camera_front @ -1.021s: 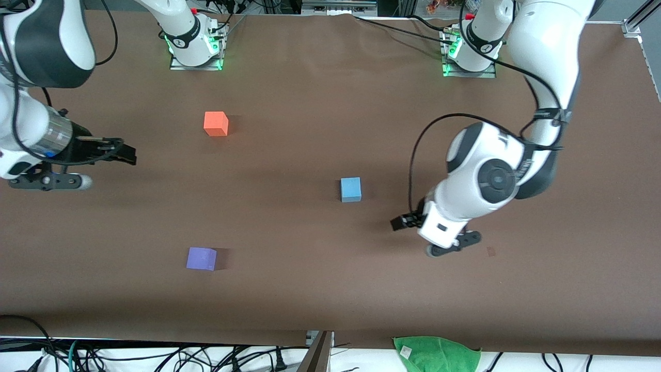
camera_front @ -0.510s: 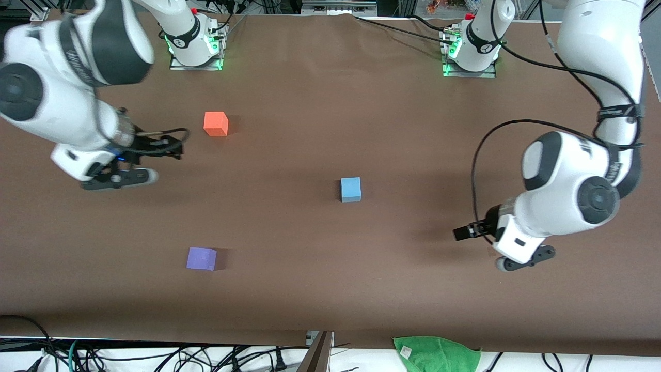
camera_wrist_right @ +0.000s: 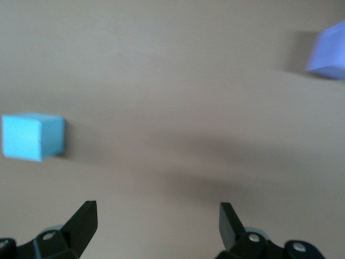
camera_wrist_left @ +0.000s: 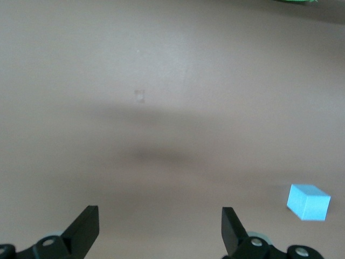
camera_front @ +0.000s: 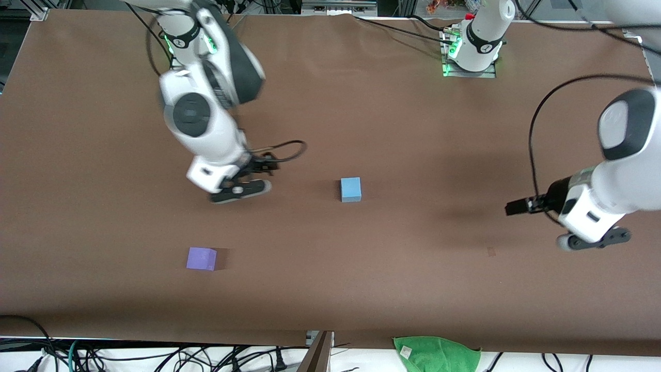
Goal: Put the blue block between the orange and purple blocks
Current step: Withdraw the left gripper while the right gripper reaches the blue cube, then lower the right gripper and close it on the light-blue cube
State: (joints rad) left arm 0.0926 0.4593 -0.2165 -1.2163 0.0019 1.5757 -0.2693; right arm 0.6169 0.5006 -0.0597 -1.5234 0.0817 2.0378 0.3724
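Note:
The light blue block (camera_front: 350,189) sits near the table's middle and shows in both wrist views (camera_wrist_left: 308,202) (camera_wrist_right: 31,136). The purple block (camera_front: 201,258) (camera_wrist_right: 329,51) lies nearer the front camera, toward the right arm's end. The orange block is hidden under the right arm. My right gripper (camera_front: 268,164) (camera_wrist_right: 157,216) hangs open and empty over bare table, a short way from the blue block toward the right arm's end. My left gripper (camera_front: 516,208) (camera_wrist_left: 160,218) is open and empty too, over bare table toward the left arm's end, well apart from the blue block.
A brown mat (camera_front: 361,289) covers the table. A green cloth (camera_front: 436,353) lies off the mat's front edge. Both arm bases (camera_front: 193,46) (camera_front: 472,49) stand along the edge farthest from the front camera. A small mark (camera_front: 491,251) is on the mat.
The right arm swung from its end of the table toward the middle and now covers the orange block. The left arm drew back from the blue block toward its own end. Blocks stayed put.

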